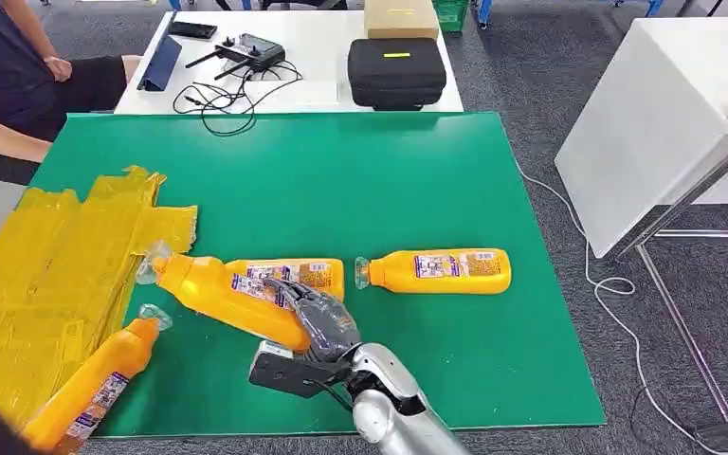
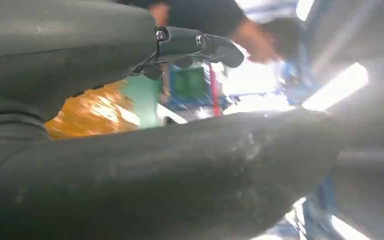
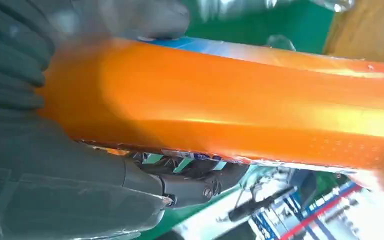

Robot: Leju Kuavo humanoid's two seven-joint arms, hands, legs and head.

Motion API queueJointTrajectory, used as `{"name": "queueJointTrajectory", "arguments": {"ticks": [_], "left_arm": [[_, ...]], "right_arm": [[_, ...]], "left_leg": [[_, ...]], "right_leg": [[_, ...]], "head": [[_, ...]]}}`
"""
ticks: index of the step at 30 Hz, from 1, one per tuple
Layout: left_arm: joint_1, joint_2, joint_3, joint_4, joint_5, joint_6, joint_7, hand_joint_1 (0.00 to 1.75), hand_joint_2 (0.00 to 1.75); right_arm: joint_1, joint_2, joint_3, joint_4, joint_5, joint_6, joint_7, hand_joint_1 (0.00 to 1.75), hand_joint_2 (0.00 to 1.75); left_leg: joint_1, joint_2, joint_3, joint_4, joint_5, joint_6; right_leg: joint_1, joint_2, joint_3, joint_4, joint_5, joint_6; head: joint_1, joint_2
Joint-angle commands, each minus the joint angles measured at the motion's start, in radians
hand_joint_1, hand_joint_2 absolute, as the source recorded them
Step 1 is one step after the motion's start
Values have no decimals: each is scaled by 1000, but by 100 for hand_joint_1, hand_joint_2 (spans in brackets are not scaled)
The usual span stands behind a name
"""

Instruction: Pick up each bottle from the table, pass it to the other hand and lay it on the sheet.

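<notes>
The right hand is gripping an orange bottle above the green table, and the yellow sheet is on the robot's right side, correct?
Not quite. The right hand does grip an orange bottle above the green table, but the head view shows the yellow sheet on the robot's left side, not its right.

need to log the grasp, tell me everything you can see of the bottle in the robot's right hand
The held bottle is glossy orange-yellow plastic with a printed label and a clear cap at its neck. It lies tilted, cap toward the yellow sheet. The right hand grips its lower body, fingers wrapped around it. It overlaps a second bottle behind it; contact there, or with the green mat, cannot be told.
</notes>
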Motion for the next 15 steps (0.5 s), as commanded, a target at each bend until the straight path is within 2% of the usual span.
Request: {"name": "queueJointTrajectory", "arguments": {"ticks": [1,3,4,5,9,15], "left_arm": [[87,-64,-128,-208,88,-129,87,0,175],[103,-2,-245,-167,143,-137,119,0,175],[100,4,-266,-151,143,-117,112,0,175],[86,36,-328,-104,177,-131,121,0,175],[-17,81,-420,54,209,-68,140,0,175],[-22,97,-436,64,221,-54,129,0,175]], "right_arm": [[-29,-24,-66,-69,-42,14,-41,175,175],[-54,-31,-65,-50,-56,-5,-53,175,175],[-60,-32,-64,-47,-58,-3,-54,175,175],[-59,-32,-66,-63,-74,-8,-73,175,175],[-64,-25,-34,-142,-54,-25,-47,175,175],[-64,-27,-25,-158,-54,-15,-28,175,175]], "left_leg": [[0,-1,5,0,-2,0],[0,0,5,0,-1,0],[0,-2,1,-1,0,0],[0,-3,3,-1,0,0],[0,-3,3,-2,1,0],[0,-1,7,-2,0,0]], "right_leg": [[1,-3,5,0,-2,1],[0,-3,4,0,-2,0],[0,-4,1,0,-1,0],[0,-5,4,0,-1,0],[0,-5,3,-1,-1,1],[0,-4,7,-1,-1,1]], "head": [[0,0],[-1,0],[-1,0],[-1,0],[0,0],[-1,0]]}}
